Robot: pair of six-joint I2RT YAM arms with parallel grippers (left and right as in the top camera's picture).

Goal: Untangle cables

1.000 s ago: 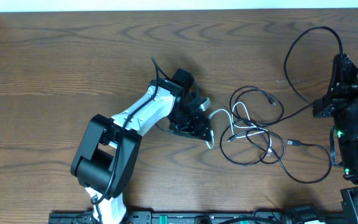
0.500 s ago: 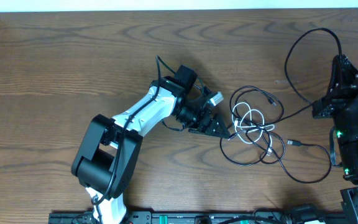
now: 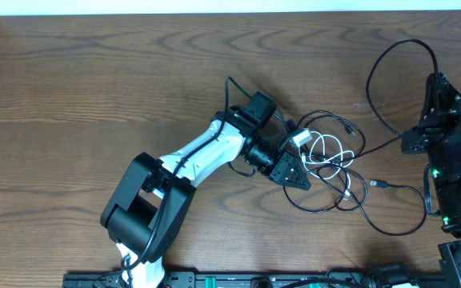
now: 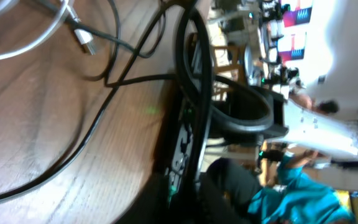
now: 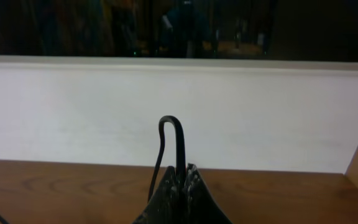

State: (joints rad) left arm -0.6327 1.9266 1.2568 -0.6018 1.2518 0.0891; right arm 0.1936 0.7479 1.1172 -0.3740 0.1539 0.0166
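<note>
The cables point(image 3: 334, 172) lie in a tangle right of the table's middle: black loops with a white cable point(image 3: 323, 149) coiled among them. My left gripper point(image 3: 301, 178) reaches into the tangle's left edge. In the blurred left wrist view the left gripper point(image 4: 188, 199) has its jaws close together, and a black cable point(image 4: 191, 81) runs straight down into them. The white cable point(image 4: 48, 28) and its plug lie apart at the upper left. My right gripper point(image 5: 181, 171) is shut on a thin black cable point(image 5: 178, 134) that loops above it. Overhead, the right gripper point(image 3: 437, 78) sits at the right edge.
A long black cable loop point(image 3: 394, 56) arcs from the right arm over the far right of the table. A white wall point(image 5: 179, 112) borders the table's far edge. The arm bases and a rail point(image 3: 254, 280) line the near edge.
My left arm has swung right into the tangle and its jaws have closed. The white cable has been pushed right and bunched into tighter loops. The right arm has not moved.
</note>
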